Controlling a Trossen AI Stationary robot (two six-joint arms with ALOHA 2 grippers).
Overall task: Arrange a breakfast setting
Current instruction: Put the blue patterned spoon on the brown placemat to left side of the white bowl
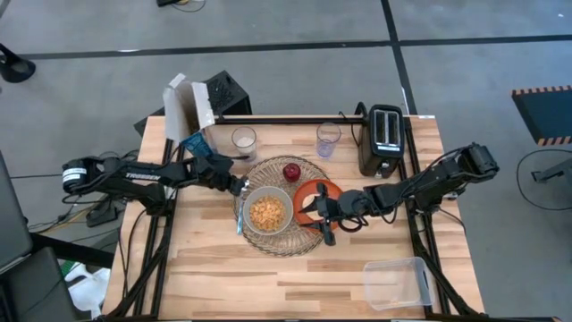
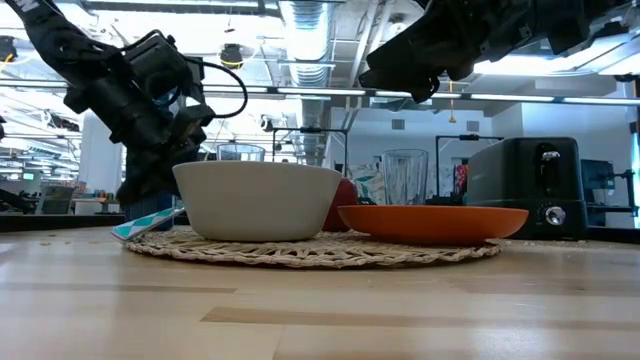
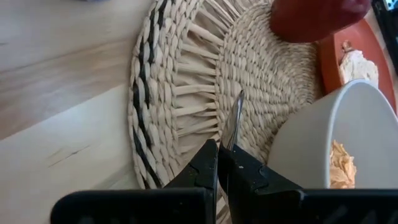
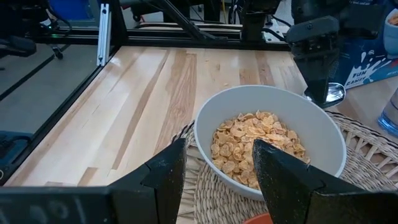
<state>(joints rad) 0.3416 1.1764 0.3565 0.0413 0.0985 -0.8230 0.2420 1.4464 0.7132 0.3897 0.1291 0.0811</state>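
We see the woven mat at the table's middle. On it sit the pale grey bowl, filled with cereal flakes, the orange plate just beside the bowl, and a small red apple behind them. At the mat's left edge the left gripper is clamped on the metal spoon. Over the plate our right gripper hangs with jaws partly open, holding nothing.

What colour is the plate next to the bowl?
The plate is orange; the low view shows it best, beside the pale bowl.
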